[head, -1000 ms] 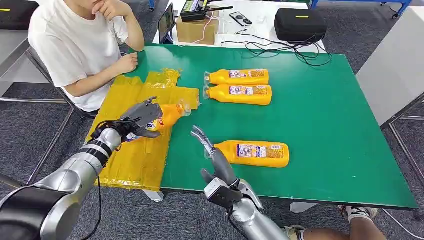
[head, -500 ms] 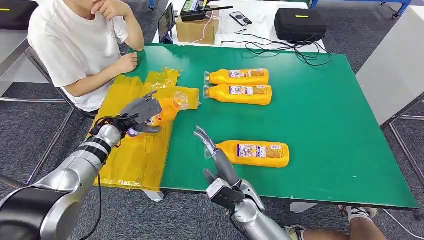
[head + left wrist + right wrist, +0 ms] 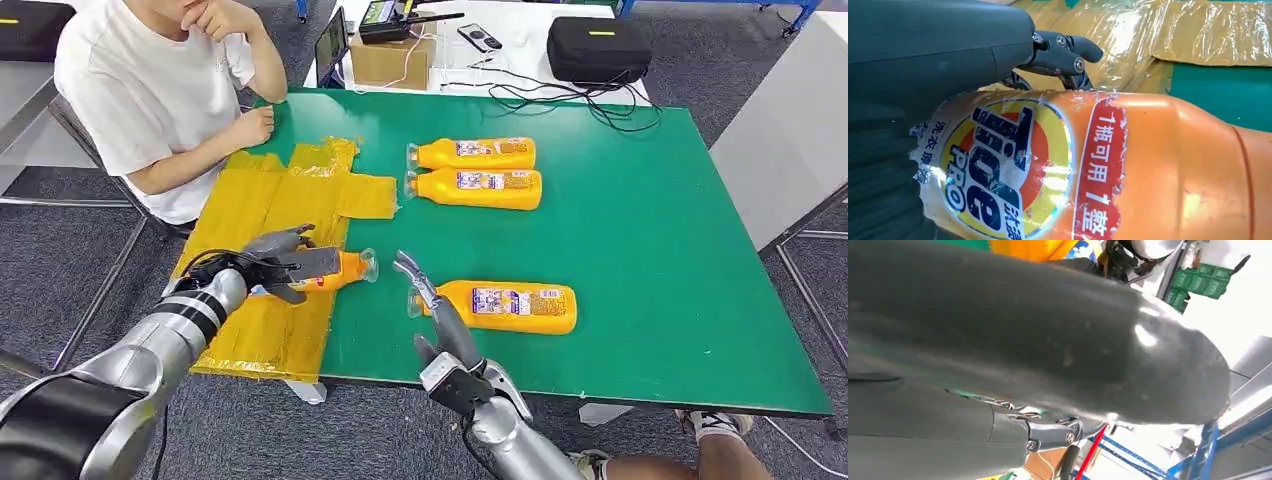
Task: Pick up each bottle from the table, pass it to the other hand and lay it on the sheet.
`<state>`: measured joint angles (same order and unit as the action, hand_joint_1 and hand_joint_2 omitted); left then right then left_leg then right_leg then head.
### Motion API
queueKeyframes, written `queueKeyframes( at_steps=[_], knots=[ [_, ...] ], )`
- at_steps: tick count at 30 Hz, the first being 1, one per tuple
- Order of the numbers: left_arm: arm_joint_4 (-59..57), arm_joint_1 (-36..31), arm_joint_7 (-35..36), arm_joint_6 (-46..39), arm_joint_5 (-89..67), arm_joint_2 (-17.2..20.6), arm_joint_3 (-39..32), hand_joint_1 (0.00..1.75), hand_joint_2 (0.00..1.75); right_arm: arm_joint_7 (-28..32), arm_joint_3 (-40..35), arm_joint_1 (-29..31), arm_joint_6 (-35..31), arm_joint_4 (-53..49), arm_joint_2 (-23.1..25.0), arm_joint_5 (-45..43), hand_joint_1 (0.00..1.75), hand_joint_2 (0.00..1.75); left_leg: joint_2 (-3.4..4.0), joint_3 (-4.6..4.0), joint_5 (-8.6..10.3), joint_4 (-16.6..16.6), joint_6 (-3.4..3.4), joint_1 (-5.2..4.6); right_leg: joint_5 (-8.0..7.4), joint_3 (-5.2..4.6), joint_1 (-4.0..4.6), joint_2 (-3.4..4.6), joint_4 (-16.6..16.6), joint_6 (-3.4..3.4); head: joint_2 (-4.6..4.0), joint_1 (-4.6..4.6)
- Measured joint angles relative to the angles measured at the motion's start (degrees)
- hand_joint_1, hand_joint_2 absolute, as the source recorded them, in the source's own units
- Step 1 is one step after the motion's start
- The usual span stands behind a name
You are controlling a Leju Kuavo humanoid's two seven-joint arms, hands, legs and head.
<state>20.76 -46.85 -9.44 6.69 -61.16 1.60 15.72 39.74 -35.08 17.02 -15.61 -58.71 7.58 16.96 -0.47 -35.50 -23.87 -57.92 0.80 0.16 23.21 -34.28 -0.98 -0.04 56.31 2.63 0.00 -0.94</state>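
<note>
Orange bottle, held: the left hand (image 3: 283, 266) grips a bottle (image 3: 340, 270) by its body, lying low at the yellow sheet's (image 3: 262, 200) edge nearest the green table's (image 3: 650, 240) middle, cap end jutting past the sheet over the green.
Close-up label: the left wrist view shows dark fingers (image 3: 1063, 50) along the bottle's far side, the printed label in plain view.
Right hand (image 3: 432, 312): open, fingers stretched out, holding nothing, beside the cap of a third bottle (image 3: 505, 307) lying apart from the sheet.
Bottle pair (image 3: 475, 170): side by side, beyond the sheet's far corner.
Person (image 3: 150, 90): seated at the sheet's far side.
</note>
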Motion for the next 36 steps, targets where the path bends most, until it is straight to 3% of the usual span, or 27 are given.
queueKeyframes(
  at_steps=[18, 26, 27, 36],
  knots=[
    [-0.2, 0.0, -2.2, 1.3, 5.4, -0.7, -0.9, 0.0, 1.75, 0.0, 0.0, 0.1, -0.1, 0.1, -0.2, 0.0, 0.0, 0.0, -0.07, 0.03, 0.01, 0.0, 0.01, -0.01, 0.0, 0.08, -0.02, -0.03, 0.0, 0.0, 0.0, 0.02],
    [-0.9, -0.5, 3.6, 4.1, -4.2, -1.0, 2.8, 0.0, 1.75, 0.0, 0.0, 0.8, -0.5, 0.8, -0.2, 0.0, 0.0, 0.0, -0.04, 0.05, 0.0, 0.0, 0.0, -0.01, 0.0, 0.09, -0.01, -0.02, 0.0, 0.0, 0.0, -0.02],
    [-0.9, -0.6, 3.8, 4.1, -4.5, -1.0, 3.4, 0.0, 0.0, 0.0, 0.0, 0.9, -0.5, 0.9, -0.2, 0.0, 0.0, 0.0, -0.06, 0.05, 0.0, 0.0, 0.0, -0.01, 0.0, 0.1, 0.0, -0.02, 0.0, 0.0, 0.0, 0.02],
    [-1.5, -0.9, 5.2, 5.3, -6.5, -1.0, 6.8, 0.0, 0.0, 0.0, 0.0, 1.0, -0.7, 1.6, -0.2, 0.3, 0.0, 0.0, -0.02, 0.1, 0.01, 0.0, 0.0, 0.0, 0.0, 0.12, 0.0, -0.02, 0.0, 0.0, 0.0, 0.02]
  ],
)
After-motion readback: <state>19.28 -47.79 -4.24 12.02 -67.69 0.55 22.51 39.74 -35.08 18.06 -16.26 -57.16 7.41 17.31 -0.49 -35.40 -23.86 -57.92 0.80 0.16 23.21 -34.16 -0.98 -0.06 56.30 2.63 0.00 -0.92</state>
